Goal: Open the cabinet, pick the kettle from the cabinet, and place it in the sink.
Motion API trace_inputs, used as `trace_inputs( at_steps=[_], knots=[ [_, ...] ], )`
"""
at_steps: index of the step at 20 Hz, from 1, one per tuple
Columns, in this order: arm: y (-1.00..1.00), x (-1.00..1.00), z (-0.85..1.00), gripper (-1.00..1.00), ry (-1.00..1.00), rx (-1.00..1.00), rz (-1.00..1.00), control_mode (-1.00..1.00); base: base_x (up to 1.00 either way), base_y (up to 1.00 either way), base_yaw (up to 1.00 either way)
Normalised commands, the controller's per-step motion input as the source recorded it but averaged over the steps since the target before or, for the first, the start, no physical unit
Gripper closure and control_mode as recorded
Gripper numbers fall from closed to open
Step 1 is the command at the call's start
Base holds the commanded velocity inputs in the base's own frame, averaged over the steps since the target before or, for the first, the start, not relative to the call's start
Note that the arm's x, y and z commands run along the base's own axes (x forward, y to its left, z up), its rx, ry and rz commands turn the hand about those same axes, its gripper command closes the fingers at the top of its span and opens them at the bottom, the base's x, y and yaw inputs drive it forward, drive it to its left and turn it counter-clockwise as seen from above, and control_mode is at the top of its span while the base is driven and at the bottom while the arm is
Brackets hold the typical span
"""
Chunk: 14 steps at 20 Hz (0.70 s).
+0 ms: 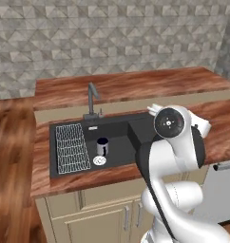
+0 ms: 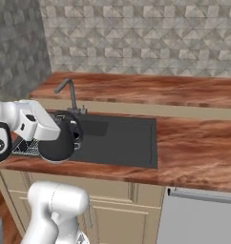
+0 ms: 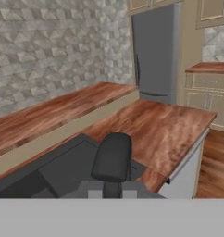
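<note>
In the right base view my gripper (image 2: 61,125) is shut on the looped top handle of the glossy black kettle (image 2: 55,143). The kettle hangs upright over the front left part of the black sink (image 2: 120,138). Seen from the hand, a dark rounded part of the kettle (image 3: 113,159) rises between my fingertips, with the sink (image 3: 49,178) below it on the left. From the left base camera my own arm hides the hand and kettle, and the sink (image 1: 118,142) lies ahead of it. Beige wall cabinet doors (image 3: 213,11) show at the top; I cannot tell if one is the task's cabinet.
A dark faucet (image 1: 92,97) stands behind the basin. A wire rack (image 1: 71,147) lies in its left part, with a small light grey mug (image 1: 102,146) beside it. Reddish wood counter (image 2: 198,147) runs to the right, ending near a grey fridge (image 3: 155,51).
</note>
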Motion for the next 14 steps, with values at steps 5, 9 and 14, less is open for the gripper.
trace_inputs(
  at_steps=[5,9,14],
  knots=[
    [0.0,0.0,0.0,1.0,0.0,0.0,0.0,1.0,0.08,-0.49,0.2],
    [0.0,0.0,0.0,1.0,0.0,0.0,0.0,1.0,0.13,-0.48,0.15],
    [0.0,0.0,0.0,1.0,0.0,0.0,0.0,1.0,0.45,-0.14,0.11]
  ],
)
